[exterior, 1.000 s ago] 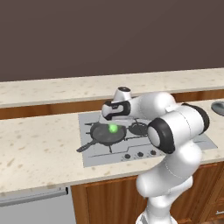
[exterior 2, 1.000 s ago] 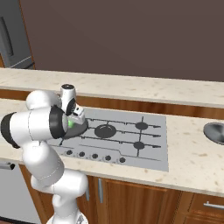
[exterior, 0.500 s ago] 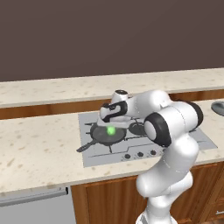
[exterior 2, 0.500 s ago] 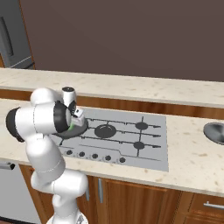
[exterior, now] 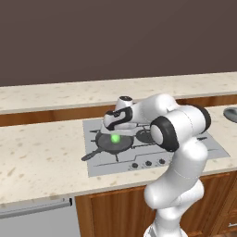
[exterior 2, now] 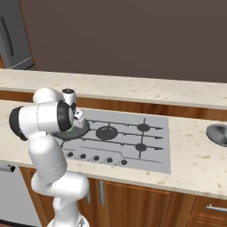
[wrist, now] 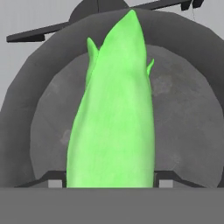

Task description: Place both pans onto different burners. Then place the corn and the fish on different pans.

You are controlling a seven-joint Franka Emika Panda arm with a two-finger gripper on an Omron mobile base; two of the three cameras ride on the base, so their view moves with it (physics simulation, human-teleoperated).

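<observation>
A dark skillet (exterior: 114,142) sits on the left burner of the grey hob (exterior: 152,147), its long handle (exterior: 90,155) pointing out toward the front left corner of the hob. Inside it lies the bright green corn (exterior: 115,138), a small tapered piece near the middle of the pan floor. From the hand view the corn (wrist: 114,118) runs lengthwise up the picture, pointed end at the far rim of the skillet (wrist: 183,113), with two little leaf tips sticking out along its sides.

The gripper (exterior: 115,126) hangs directly above the skillet, just over the corn. Its two finger tips (wrist: 164,182) stand one at each side of the corn's thick end (the jaws are partly open, roughly as wide as the cob). Whether the tips press on the corn or stand just clear of it cannot be told, nor whether the corn rests on the pan floor or is lifted slightly off it.

In the right base view the arm's white elbow covers most of the skillet (exterior 2: 80,129), leaving a sliver of dark rim and a trace of green beside the gripper (exterior 2: 75,119). The large middle burner (exterior 2: 107,132) and two smaller burners to its right are bare, under thin black grates. A row of small knobs (exterior 2: 95,158) lines the hob's front edge.

The hob is set into a speckled beige counter (exterior: 41,157) over wooden cabinets (exterior 2: 146,199). A silver-grey sink is set into the counter well to the right of the hob. Behind runs a dark brown wall (exterior: 115,41).
</observation>
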